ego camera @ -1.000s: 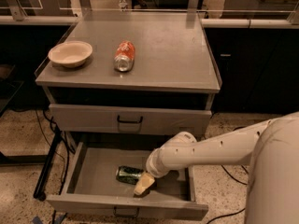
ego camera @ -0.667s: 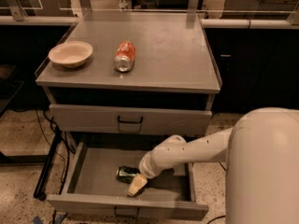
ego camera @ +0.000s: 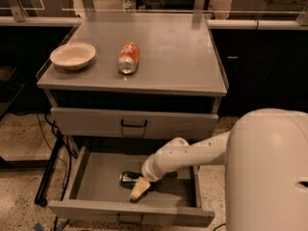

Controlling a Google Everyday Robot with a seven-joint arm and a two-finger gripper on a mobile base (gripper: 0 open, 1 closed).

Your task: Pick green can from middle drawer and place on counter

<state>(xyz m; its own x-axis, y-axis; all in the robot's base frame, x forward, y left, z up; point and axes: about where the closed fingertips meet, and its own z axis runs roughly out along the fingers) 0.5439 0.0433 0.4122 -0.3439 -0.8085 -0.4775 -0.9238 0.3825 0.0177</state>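
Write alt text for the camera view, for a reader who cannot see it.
A white robot arm reaches into the open middle drawer, its gripper down at a green can lying on the drawer floor. On the counter above sit a pale bowl and an orange-red can on its side.

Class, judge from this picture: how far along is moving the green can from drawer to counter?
Done: the middle drawer stands open. In hand: the gripper is down inside it at the green can, which lies on the drawer floor. Left: grasping, lifting, and placing it on the counter.
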